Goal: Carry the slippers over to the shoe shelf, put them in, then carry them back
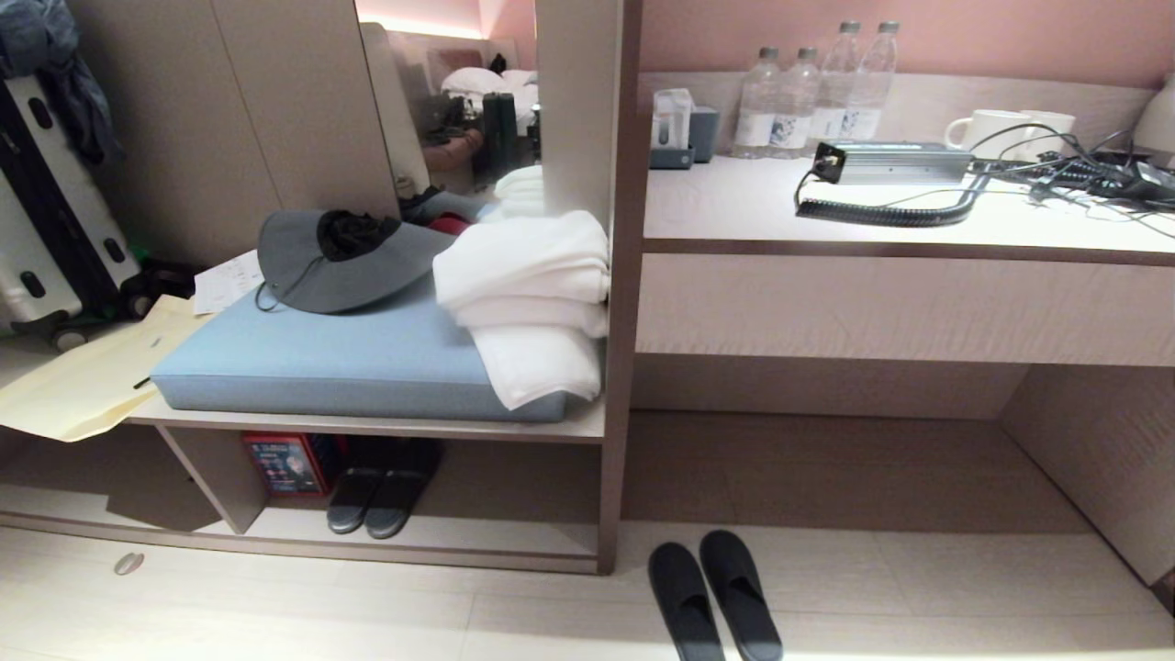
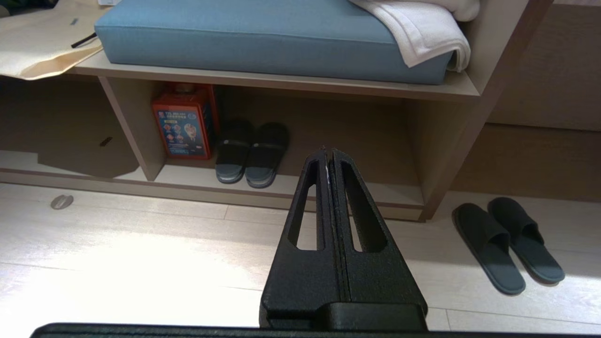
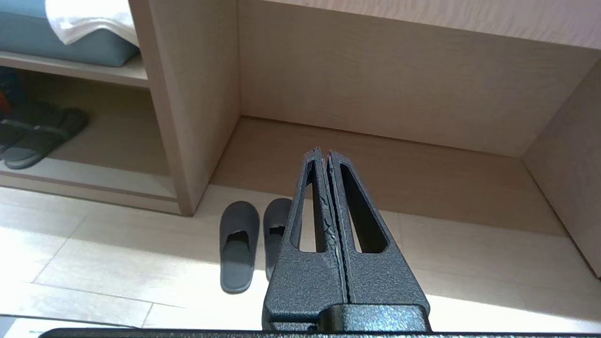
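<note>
Nearest us on the floor, the slippers (image 1: 714,595) lie side by side, toes pointing far toward the table recess, slightly right of centre. We judge our right pincer (image 3: 323,151), pressed together and empty, the nearer; our left pincer (image 2: 327,150) is together too. Farther left, the shoe shelf (image 1: 477,537) holds another pair (image 1: 381,491).

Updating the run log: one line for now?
slippers: floor, right of shoe shelf | left pincer: shut, empty | right pincer: shut, empty

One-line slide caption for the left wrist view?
Shut left end effector faces the shoe shelf, the slippers on the floor outside it.
</note>
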